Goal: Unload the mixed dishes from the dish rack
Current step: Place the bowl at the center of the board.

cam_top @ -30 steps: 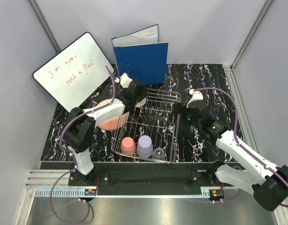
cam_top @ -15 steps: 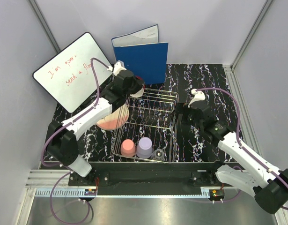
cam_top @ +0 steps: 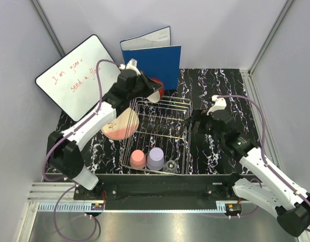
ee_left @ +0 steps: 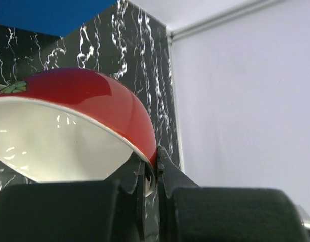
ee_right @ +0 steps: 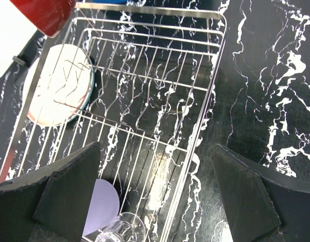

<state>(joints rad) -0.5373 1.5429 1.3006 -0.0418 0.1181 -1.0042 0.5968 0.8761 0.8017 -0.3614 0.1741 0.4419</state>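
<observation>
My left gripper (cam_top: 140,84) is shut on the rim of the red bowl (cam_top: 156,91) with the cream inside and holds it in the air over the far left corner of the dish rack (cam_top: 187,132). The left wrist view shows both fingers pinching the bowl's rim (ee_left: 119,106). A cream and salmon pink plate (cam_top: 120,125) lies left of the rack; a dark teal rim (ee_right: 88,85) shows through the wires. The pink cup (cam_top: 138,158), lavender cup (cam_top: 156,157) and clear glass (cam_top: 171,165) stand at the rack's near end. My right gripper (cam_top: 197,126) is open and empty above the rack's right side.
A blue binder (cam_top: 152,63) stands upright behind the rack, close to the held bowl. A whiteboard (cam_top: 76,75) leans at the back left. The black marbled table (cam_top: 215,85) extends right of the rack. Grey walls close in both sides.
My left arm has carried the red bowl up and away from the rack's back left toward the binder. My right gripper has risen slightly.
</observation>
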